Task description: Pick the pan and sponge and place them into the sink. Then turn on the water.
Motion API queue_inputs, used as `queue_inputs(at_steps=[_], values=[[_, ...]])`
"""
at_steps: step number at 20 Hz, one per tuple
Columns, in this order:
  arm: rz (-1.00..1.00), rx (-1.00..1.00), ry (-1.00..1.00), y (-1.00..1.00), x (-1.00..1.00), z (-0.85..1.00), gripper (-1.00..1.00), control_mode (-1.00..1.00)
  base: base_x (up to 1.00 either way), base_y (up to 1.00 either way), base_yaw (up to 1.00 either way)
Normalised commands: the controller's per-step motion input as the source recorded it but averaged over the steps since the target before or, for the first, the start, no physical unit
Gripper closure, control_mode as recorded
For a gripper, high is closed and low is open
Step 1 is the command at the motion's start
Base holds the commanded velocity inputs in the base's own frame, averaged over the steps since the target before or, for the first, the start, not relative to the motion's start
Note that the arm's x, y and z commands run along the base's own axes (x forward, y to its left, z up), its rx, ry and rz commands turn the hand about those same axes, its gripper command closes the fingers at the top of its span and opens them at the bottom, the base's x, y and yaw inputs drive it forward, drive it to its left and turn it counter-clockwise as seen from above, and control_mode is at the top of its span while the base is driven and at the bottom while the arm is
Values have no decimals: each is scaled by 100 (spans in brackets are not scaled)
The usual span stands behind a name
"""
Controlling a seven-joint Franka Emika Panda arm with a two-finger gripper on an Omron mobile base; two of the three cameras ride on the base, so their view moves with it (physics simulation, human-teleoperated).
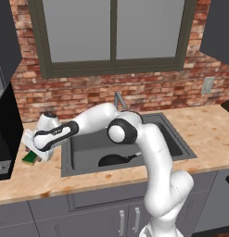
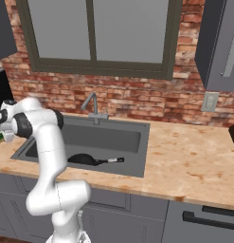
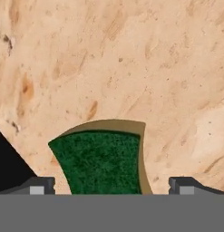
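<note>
The pan (image 1: 117,160) already lies in the sink (image 1: 176,139), while the sponge (image 3: 102,162) sits on the counter (image 3: 131,59) left of the basin between the spread fingers of the gripper (image 3: 111,185), ungrasped, and the faucet (image 2: 92,105) is untouched.

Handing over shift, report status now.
Gripper open, jaws straddling the sponge on the counter. Pan already in the sink. Nothing in the way.

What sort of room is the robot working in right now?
A rendered kitchen, apparently: a dark sink with a faucet set in a wooden-look counter, grey cabinets below, and a brick wall under a window.
</note>
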Motion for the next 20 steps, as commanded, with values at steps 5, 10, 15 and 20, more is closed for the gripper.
queue_inputs(at_steps=[5, 10, 15, 20], values=[[0, 0, 8, 31, 9, -25, -100, -100, 0, 0, 0], [0, 0, 10, 10, 18, -34, -100, -100, 0, 0, 0], [0, -1, 10, 0, 21, -43, 100, -100, 0, 0, 0], [0, 0, 8, 1, 11, -41, 100, -100, 0, 0, 0]])
